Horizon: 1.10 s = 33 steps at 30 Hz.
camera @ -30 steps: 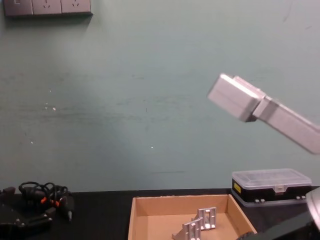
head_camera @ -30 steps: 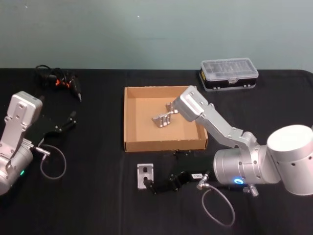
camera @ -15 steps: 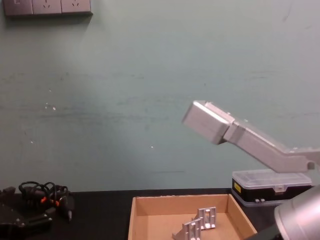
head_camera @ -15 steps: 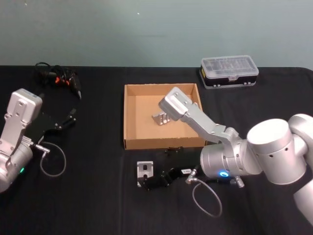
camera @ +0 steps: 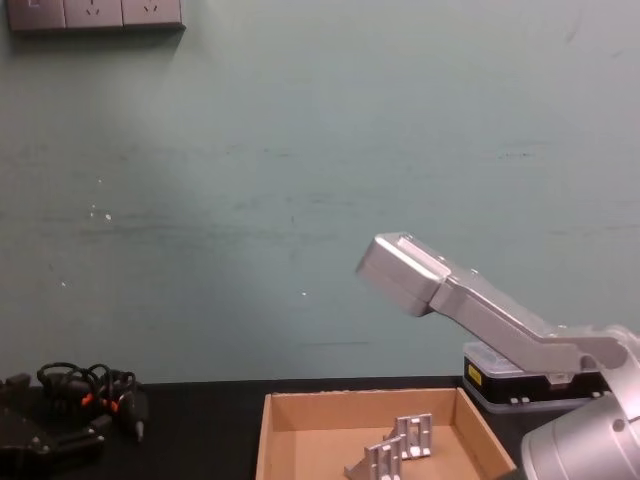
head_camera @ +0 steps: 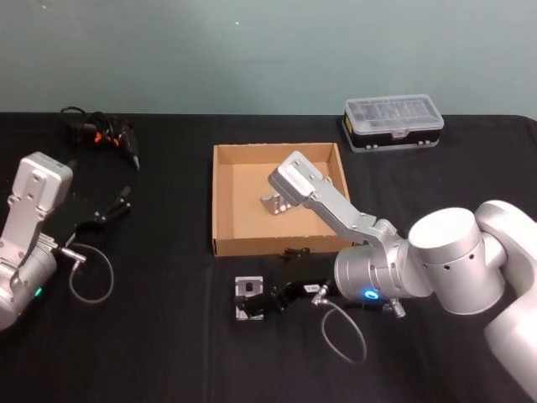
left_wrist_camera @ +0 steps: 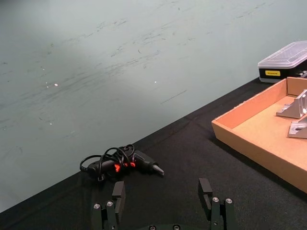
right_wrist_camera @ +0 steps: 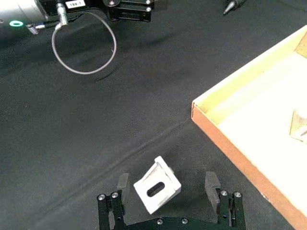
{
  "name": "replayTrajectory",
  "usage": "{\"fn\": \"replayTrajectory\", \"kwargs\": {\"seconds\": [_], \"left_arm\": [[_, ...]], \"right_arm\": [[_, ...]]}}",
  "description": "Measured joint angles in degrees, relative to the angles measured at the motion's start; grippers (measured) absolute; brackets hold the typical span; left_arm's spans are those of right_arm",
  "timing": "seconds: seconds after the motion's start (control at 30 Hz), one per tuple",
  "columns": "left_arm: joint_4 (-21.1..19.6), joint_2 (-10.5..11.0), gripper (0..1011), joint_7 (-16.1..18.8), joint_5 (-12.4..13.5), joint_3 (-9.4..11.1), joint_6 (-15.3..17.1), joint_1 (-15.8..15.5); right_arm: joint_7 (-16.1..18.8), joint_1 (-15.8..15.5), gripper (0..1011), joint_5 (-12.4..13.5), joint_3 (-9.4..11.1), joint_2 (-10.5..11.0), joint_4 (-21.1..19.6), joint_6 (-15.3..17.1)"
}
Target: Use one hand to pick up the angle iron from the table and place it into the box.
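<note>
Right pincer [right_wrist_camera: 166, 183] advanced to angle iron [right_wrist_camera: 157, 185]; now straddles it, black fingers spread wide. Angle iron: small silvery metal, slotted face, on matte black surface [head_camera: 159, 336], 6 o'clock from tan cardboard box [head_camera: 220, 201]. Left pincer [left_wrist_camera: 160, 191] parked 9 o'clock, fingers apart.

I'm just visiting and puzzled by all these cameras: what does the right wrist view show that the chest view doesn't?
Right wrist view's own: the right gripper, open, straddling a small metal bracket that lies on the black table, with the left gripper farther off.
Chest view's own: the wall sockets and a clear-lidded case behind the box.
Shared: the cardboard box, with other brackets already inside it.
</note>
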Motion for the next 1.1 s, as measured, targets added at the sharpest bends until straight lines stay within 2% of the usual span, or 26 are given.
{"fn": "replayTrajectory", "kwargs": {"seconds": [0.2,0.57,0.83,0.87,1.03,1.07,1.1], "left_arm": [[0.00,0.00,1000,0.00,0.00,0.00,0.00,0.00],[0.00,0.00,1000,0.00,0.00,0.00,0.00,0.00],[0.00,0.00,1000,0.00,0.00,0.00,0.00,0.00],[0.00,0.00,1000,0.00,0.00,0.00,0.00,0.00],[0.00,0.00,1000,0.00,0.00,0.00,0.00,0.00],[0.00,0.00,1000,0.00,0.00,0.00,0.00,0.00],[0.00,0.00,1000,0.00,0.00,0.00,0.00,0.00]], "right_arm": [[-0.34,0.96,1000,0.72,-0.82,-0.84,1.85,-0.63],[-0.40,0.90,982,0.67,-0.72,-0.75,1.66,-0.63],[-0.40,0.84,812,0.63,-0.67,-0.71,1.55,-0.63],[-0.40,0.84,751,0.63,-0.67,-0.71,1.54,-0.63],[-0.39,0.81,625,0.60,-0.64,-0.68,1.50,-0.63],[-0.38,0.80,556,0.60,-0.63,-0.67,1.49,-0.63],[-0.39,0.80,538,0.59,-0.63,-0.67,1.49,-0.63]]}}
